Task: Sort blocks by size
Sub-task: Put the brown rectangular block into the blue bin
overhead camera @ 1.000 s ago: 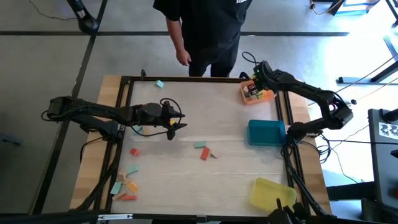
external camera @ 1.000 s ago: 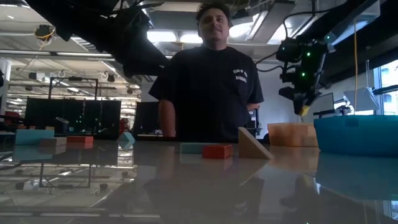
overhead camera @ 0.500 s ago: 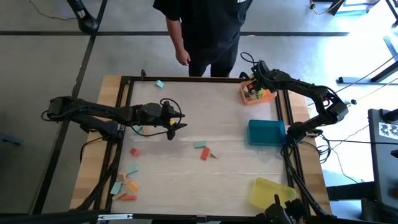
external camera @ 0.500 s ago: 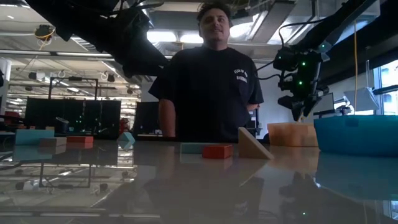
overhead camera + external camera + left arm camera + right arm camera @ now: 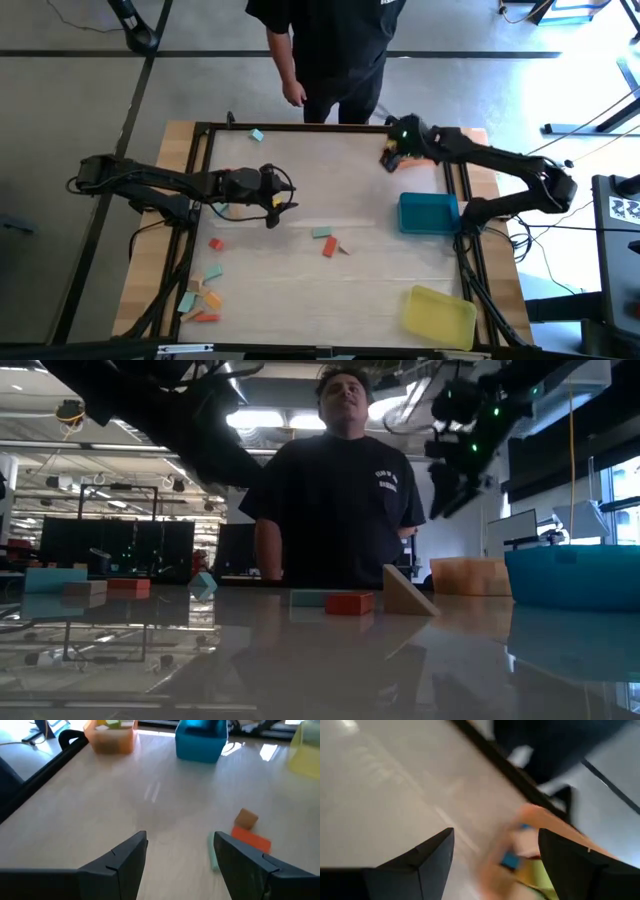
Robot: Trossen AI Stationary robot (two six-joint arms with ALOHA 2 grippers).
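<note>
Right gripper [image 5: 388, 158]: upper right of the high view, at the left edge of the orange tray [image 5: 422, 152]; fingers spread with nothing between them in the right wrist view, where the tray's blurred contents show beyond. Left gripper [image 5: 279, 207]: left of centre in the high view, above bare tabletop; jaws wide apart and empty in the left wrist view. Blocks, centre group: a teal block [image 5: 321, 232], a red block [image 5: 329, 247] and a tan wedge [image 5: 343, 249] lying close together just below the middle of the high view. Blocks, lower-left group: a red block [image 5: 215, 243] alone, with a loose cluster [image 5: 199, 298] of teal, tan, orange and red pieces below it. One teal block [image 5: 257, 135] sits alone near the top edge of the table [image 5: 350, 290]. Blue tray [image 5: 428, 212]: right side, mid-height. Yellow tray [image 5: 440, 312]: lower right. A person in a dark shirt [image 5: 330, 40] stands beyond the table's top edge.
</note>
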